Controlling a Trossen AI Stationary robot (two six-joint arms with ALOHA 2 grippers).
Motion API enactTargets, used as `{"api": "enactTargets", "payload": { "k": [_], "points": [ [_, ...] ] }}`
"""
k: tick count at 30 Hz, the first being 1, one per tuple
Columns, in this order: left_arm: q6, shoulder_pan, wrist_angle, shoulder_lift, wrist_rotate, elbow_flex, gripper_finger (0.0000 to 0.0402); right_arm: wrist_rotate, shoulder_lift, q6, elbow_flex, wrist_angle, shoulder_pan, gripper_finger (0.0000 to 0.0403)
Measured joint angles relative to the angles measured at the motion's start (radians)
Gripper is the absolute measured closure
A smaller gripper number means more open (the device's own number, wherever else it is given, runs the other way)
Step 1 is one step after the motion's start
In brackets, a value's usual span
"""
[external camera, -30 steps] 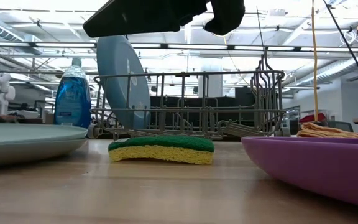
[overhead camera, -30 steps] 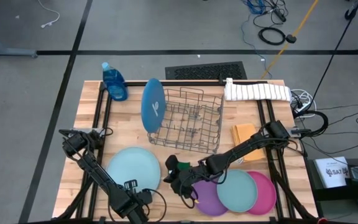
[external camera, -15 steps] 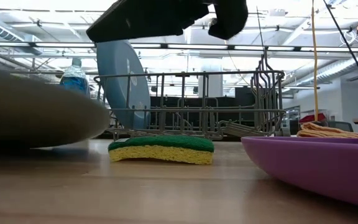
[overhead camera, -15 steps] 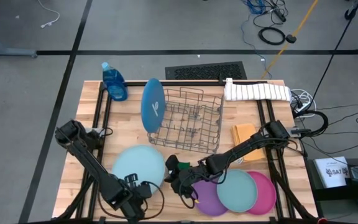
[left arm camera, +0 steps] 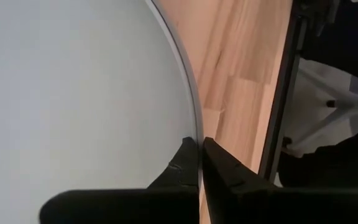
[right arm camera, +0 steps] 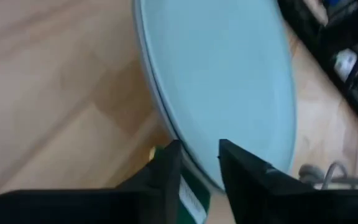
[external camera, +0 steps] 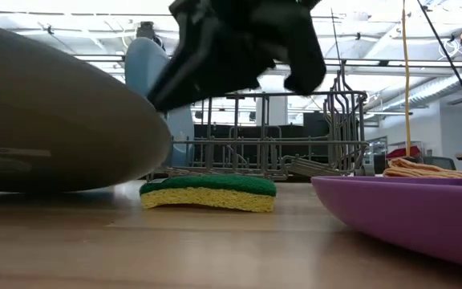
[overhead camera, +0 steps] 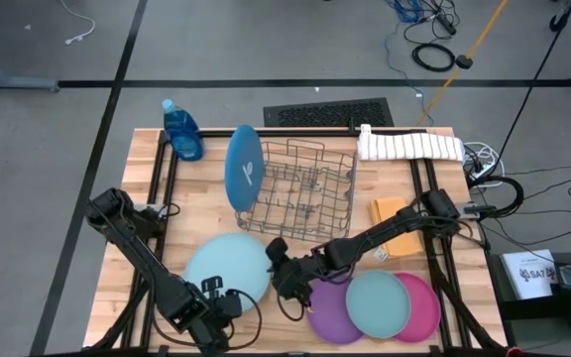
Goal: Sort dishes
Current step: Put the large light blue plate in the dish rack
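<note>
While my left tool [overhead camera: 209,294] stays clamped on the large pale-blue round plastic plate [overhead camera: 228,266], my right tool [overhead camera: 278,270], fingers apart, faces its opposite rim.

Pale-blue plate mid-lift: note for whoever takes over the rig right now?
Left claw is shut on the rim of the large round pale-blue plastic plate, tilted up off the table.
Right claw is open at that plate's far edge, above the green sponge.
Done: deep-blue plate upright in the grey wire rack.
Left: purple, teal and pink plates, overlapping front right.
</note>
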Motion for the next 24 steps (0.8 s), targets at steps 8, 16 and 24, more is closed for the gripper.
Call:
{"api": "enactTargets", "payload": {
  "k": [8, 16, 24],
  "points": [
    [0.013, 0.0, 0.006, 0.0, 0.008, 0.0, 0.0401, -0.036, 0.049, -0.091, 0.0, 0.007, -0.013, 0.025],
    [0.056, 0.0, 0.021, 0.0, 0.019, 0.001, 0.0401, -0.044, 0.081, -0.183, 0.001, 0.022, -0.002, 0.0304],
    [0.057, -0.001, 0.006, -0.002, 0.024, 0.002, 0.04, -0.064, 0.078, -0.213, 0.001, 0.011, 0.004, 0.0378]
  ]
}}
